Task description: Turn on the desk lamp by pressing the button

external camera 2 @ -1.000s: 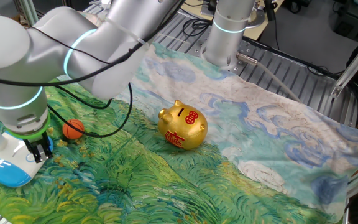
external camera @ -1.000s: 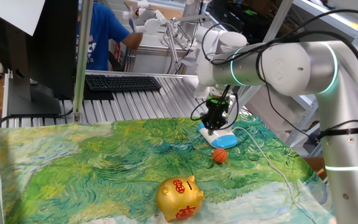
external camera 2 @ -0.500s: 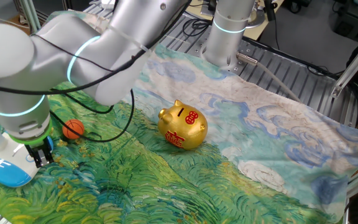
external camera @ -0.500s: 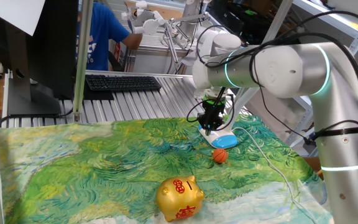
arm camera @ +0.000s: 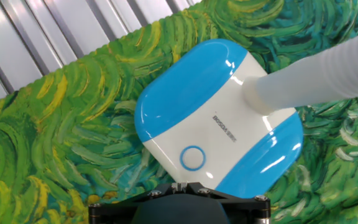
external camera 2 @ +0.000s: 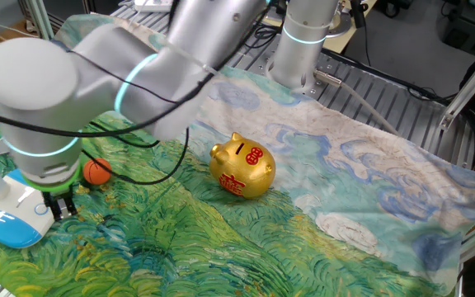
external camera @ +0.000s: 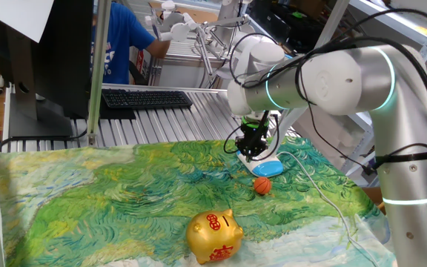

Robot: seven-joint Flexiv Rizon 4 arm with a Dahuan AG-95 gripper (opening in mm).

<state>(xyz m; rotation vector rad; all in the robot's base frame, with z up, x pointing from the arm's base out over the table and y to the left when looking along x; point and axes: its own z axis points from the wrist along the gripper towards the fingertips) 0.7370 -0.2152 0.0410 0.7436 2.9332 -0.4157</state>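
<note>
Desk lamp (arm camera: 219, 118), just behind orange ball (external camera: 262, 185): light, rigid, glossy, likely slippery plastic base; press ring button (arm camera: 192, 158), no grasp needed; gripper (external camera: 252, 153) shut, holding nothing.

Lamp neck (arm camera: 316, 81) rises beside button (arm camera: 192, 158); orange ball (external camera: 262, 185) near base; piggy bank (external camera: 213, 236) well apart
</note>
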